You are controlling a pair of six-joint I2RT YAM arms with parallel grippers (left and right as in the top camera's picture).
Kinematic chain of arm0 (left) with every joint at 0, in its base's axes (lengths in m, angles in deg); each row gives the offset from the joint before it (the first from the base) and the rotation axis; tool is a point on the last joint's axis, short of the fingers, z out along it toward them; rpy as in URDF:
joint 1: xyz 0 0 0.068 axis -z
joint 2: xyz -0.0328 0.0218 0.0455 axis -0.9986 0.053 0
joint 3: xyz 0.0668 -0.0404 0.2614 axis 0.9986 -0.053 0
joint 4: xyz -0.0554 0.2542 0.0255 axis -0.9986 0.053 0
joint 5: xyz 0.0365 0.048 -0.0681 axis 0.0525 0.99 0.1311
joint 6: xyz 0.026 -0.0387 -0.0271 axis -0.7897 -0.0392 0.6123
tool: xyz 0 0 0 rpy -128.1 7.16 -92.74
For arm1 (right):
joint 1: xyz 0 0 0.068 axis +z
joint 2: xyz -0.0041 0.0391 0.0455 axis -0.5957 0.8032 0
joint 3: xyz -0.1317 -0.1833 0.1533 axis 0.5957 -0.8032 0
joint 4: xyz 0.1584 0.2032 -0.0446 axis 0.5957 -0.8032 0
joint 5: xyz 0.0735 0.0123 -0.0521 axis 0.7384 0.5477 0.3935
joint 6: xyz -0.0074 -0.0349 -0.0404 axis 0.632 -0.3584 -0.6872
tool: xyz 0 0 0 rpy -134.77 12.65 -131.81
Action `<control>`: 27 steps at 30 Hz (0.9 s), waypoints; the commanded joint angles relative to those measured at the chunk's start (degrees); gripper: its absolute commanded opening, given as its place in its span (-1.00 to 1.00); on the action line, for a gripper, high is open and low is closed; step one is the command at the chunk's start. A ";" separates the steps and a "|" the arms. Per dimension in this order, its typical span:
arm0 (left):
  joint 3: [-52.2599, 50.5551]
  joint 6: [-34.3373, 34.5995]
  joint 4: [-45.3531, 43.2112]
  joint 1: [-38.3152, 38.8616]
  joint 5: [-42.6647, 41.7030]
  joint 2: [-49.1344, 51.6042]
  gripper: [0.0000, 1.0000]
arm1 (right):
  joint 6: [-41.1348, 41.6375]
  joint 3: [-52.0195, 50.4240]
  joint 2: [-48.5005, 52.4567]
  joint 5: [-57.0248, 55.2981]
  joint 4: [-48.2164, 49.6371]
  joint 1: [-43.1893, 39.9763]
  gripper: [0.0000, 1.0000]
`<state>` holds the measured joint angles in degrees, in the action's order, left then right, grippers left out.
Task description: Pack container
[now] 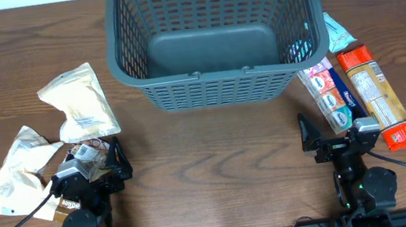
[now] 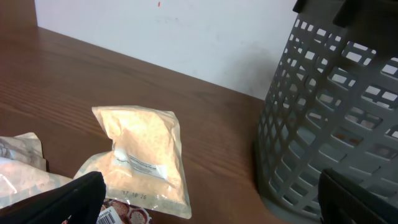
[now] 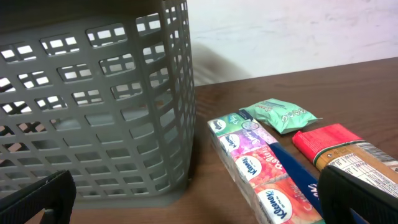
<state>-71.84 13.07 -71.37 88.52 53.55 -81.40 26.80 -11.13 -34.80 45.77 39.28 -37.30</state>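
Dark grey lattice container [image 1: 216, 92] on brown wood-grain counter [image 1: 216, 147]; cream pouches [image 1: 80, 100] at left; pastel multicoloured tissue packs [image 1: 330, 97] and orange-red packet [image 1: 377, 97] at right.

A large dark grey plastic basket [image 1: 215, 89] is standing upright at the far middle of the table [image 1: 208, 152], ahead of me and between my two arms, its open top facing up. Rows of small rectangular holes are running across its lattice sides, and a thick rolled rim is circling the top. Its smooth solid floor is showing bare from above. In my left wrist view its rounded corner [image 2: 329, 106] is resting flat on the wood.
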 commanded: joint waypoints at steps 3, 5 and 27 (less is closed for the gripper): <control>-1.95 0.33 0.81 0.13 0.46 -0.35 0.97 | -0.24 -0.11 -0.31 0.39 -0.22 -0.39 0.99; -1.95 0.33 0.81 0.13 0.46 -0.35 0.97 | -0.24 -0.09 -0.31 0.37 -0.22 -0.39 0.98; 10.14 -0.37 12.92 0.20 -10.23 1.09 0.97 | -1.27 9.90 0.48 10.23 -10.86 -0.35 0.99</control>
<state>-67.38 13.05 -61.64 88.59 45.58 -81.16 26.41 -5.71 -34.69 51.85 29.62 -37.30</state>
